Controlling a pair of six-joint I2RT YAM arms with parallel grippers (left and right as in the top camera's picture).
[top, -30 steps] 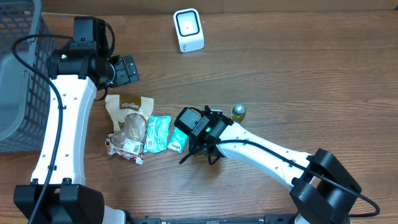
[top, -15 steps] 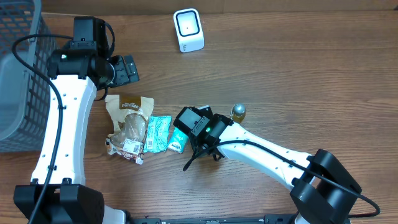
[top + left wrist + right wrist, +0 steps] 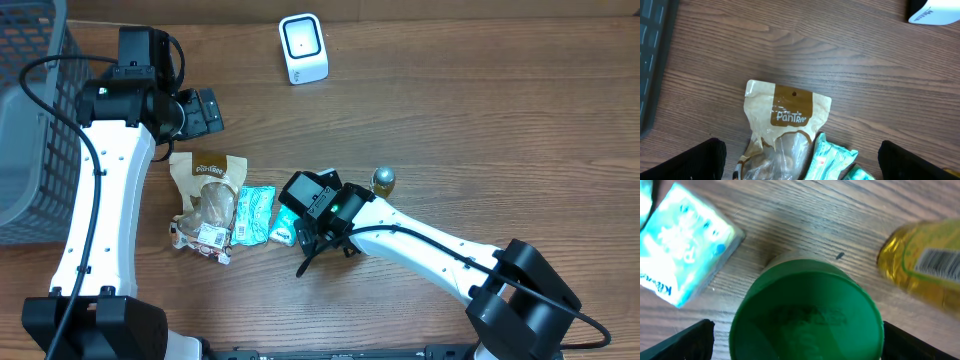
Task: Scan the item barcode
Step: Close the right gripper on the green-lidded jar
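Observation:
A round green lid point(image 3: 805, 315) fills the space between the fingers of my right gripper point(image 3: 800, 342), which stands open around it; the left finger is clear of it and the right finger is right at its rim. Overhead, the right gripper point(image 3: 318, 232) hides this item. A gold bottle point(image 3: 920, 265) with a barcode label lies just to the right, and a teal tissue pack point(image 3: 687, 250) to the left. The white scanner point(image 3: 303, 48) stands at the back. My left gripper point(image 3: 205, 112) hovers open above a brown snack bag point(image 3: 787, 115).
A grey basket point(image 3: 25, 120) stands at the far left edge. The snack bag point(image 3: 207, 195) and two teal packs point(image 3: 255, 213) lie in a row left of the right gripper. The gold bottle point(image 3: 384, 180) sits just behind the right arm.
My right gripper's jaws have spread wider around the green-lidded item and its fingers have shifted slightly. The left arm has not moved.

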